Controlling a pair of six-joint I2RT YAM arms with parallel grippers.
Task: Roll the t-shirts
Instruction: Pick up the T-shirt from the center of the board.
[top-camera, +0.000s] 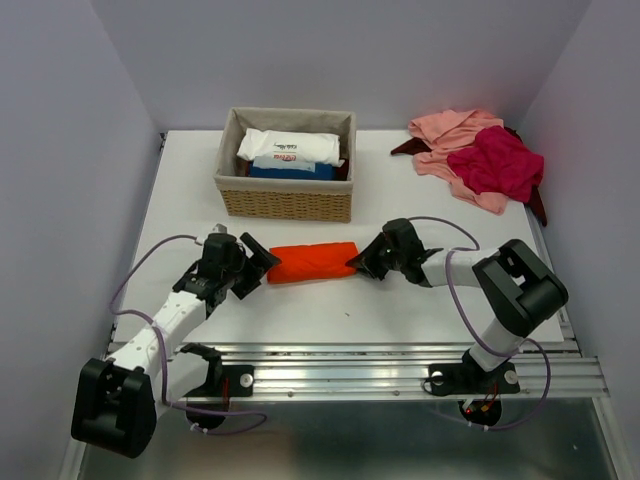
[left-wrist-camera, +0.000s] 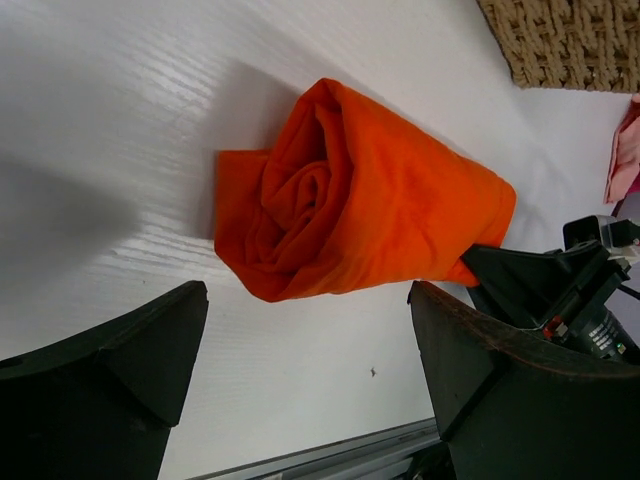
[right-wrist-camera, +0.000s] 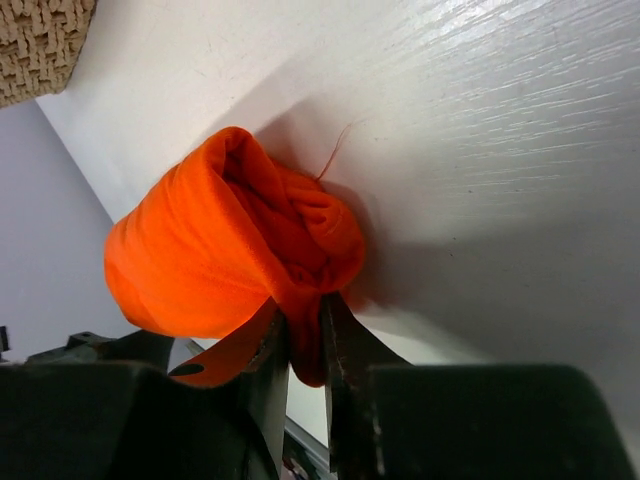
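The orange-red t-shirt (top-camera: 313, 262) lies rolled into a tight tube on the white worktop (top-camera: 400, 310). It is just in front of the wicker basket (top-camera: 287, 205) and between the 2 arms.

The left gripper (top-camera: 262, 262) is at the left end of the roll, where the spiral of the cloth shows. Its 2 fingers (left-wrist-camera: 140, 350) stand wide apart, near this end, and in the wrist view they do not touch the cloth. The right gripper (right-wrist-camera: 305, 330) is at the other end. Its fingers are pressed together on a small fold of orange cloth that sticks out of the roll.

Inside the basket I see white bundles (top-camera: 287, 148) with red print, lying on something blue (top-camera: 290, 171).

In the far right corner of the worktop there is 1 loose pile: a salmon-pink t-shirt (top-camera: 450, 128), a magenta t-shirt (top-camera: 497, 162) on top of it, and a dark maroon t-shirt (top-camera: 538, 205) showing at the edges.
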